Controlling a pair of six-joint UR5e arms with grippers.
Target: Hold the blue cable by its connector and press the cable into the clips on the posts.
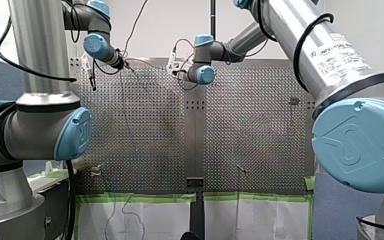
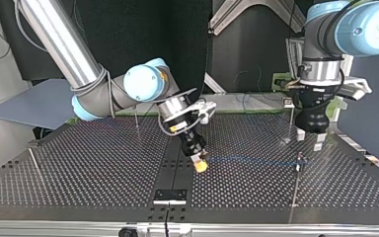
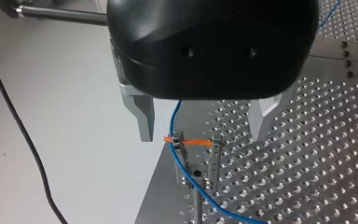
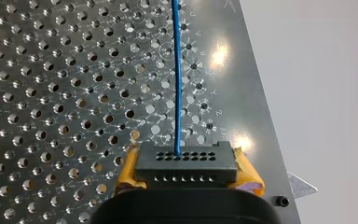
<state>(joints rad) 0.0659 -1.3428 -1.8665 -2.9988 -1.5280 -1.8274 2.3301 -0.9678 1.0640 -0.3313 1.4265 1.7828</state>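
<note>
The thin blue cable (image 2: 251, 160) runs just above the table from a black connector (image 4: 186, 163) to a clip post (image 2: 299, 160) at the top view's right. My right gripper (image 2: 200, 165) is shut on the connector with its yellow pads (image 4: 248, 171), and the cable (image 4: 177, 79) leads straight ahead of it. My left gripper (image 2: 310, 140) hangs open above that post. In the left wrist view its metal fingers (image 3: 144, 122) stand wide apart on either side of the cable (image 3: 174, 120), over the post's clip with an orange tie (image 3: 191, 141).
More thin posts rise from the perforated table (image 2: 79, 173): one (image 2: 136, 118) behind my right arm, one (image 2: 33, 163) at the top view's far left, one (image 2: 291, 123) behind my left gripper. A black bracket (image 2: 170, 196) lies near the table's front edge.
</note>
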